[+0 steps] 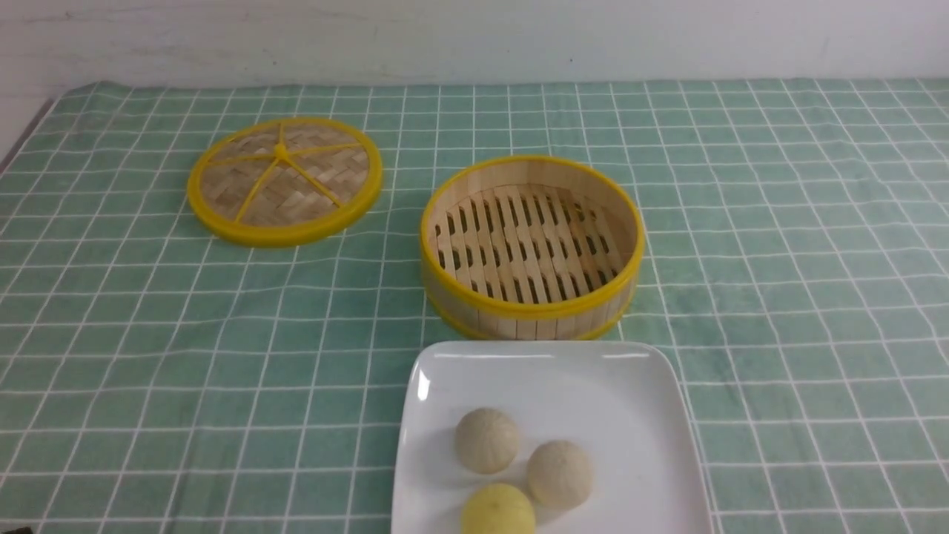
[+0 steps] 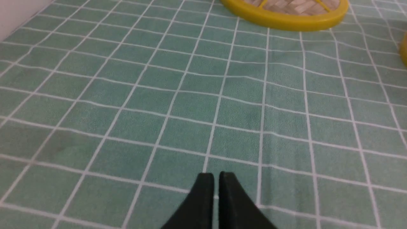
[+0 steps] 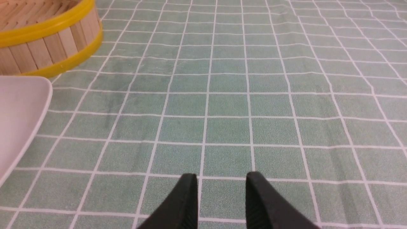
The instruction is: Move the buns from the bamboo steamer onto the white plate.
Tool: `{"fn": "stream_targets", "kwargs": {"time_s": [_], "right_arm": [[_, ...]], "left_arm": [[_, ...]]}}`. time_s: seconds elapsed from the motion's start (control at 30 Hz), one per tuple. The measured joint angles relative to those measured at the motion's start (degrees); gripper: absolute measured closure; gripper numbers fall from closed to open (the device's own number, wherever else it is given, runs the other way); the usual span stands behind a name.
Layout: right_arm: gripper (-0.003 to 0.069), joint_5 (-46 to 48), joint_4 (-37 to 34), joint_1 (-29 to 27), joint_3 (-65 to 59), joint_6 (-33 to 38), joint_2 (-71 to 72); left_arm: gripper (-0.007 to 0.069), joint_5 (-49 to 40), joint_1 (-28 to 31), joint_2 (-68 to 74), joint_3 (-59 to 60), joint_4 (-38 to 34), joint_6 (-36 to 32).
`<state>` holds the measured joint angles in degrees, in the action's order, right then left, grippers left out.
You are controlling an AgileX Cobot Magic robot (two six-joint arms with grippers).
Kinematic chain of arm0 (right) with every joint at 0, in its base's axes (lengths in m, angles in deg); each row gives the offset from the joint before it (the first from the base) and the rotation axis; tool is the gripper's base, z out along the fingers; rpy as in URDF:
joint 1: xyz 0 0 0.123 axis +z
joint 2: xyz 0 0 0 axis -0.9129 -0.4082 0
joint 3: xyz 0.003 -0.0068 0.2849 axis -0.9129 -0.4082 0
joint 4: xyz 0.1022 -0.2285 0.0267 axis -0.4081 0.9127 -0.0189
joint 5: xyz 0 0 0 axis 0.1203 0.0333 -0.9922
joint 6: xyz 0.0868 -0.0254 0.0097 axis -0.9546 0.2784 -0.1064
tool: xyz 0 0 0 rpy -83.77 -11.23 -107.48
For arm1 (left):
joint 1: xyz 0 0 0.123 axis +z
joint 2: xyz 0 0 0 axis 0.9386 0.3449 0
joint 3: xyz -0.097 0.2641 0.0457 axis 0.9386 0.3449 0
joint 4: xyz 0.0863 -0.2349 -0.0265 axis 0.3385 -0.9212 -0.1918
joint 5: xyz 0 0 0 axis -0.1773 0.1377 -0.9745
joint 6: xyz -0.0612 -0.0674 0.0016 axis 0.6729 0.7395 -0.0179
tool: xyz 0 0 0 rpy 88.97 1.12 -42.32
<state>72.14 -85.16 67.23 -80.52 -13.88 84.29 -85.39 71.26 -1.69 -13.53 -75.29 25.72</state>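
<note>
Two pale cream buns (image 1: 487,440) (image 1: 560,473) lie side by side on the white plate (image 1: 593,386) at the near middle of the table. The bamboo steamer (image 1: 531,245) stands just behind the plate, its slotted floor bare. In the right wrist view the steamer's wall (image 3: 47,44) and the plate's corner (image 3: 22,108) show off to one side. My left gripper (image 2: 216,175) is shut over bare cloth, holding nothing. My right gripper (image 3: 222,176) is open over bare cloth, nothing between its fingers. Neither gripper shows in the front view.
A brighter yellow bun (image 1: 498,510) sits on the plate in front of the cream buns, touching them. The flat woven lid (image 1: 285,179) lies at the back left; its rim (image 2: 286,19) shows in the left wrist view. Green checked cloth (image 1: 778,297) covers the table.
</note>
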Motion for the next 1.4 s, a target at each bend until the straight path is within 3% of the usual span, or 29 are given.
{"fn": "stream_targets", "kwargs": {"time_s": [0.23,0.43,0.77,1.4], "right_arm": [[0.0419,0.00,0.00,0.00,0.00,0.00,0.00],[0.0419,0.00,0.00,0.00,0.00,0.00,0.00],[0.0419,0.00,0.00,0.00,0.00,0.00,0.00],[0.0419,0.00,0.00,0.00,0.00,0.00,0.00]], "left_arm": [[0.0565,0.91,-0.28,-0.42,0.27,-0.83,-0.12],[0.0558,0.83,-4.61,-0.42,0.27,-0.93,-0.96],[0.0551,0.77,-0.99,-0.42,0.27,-1.05,-1.02],[0.0544,0.71,-0.74,-0.42,0.27,-1.10,-1.02]]}}
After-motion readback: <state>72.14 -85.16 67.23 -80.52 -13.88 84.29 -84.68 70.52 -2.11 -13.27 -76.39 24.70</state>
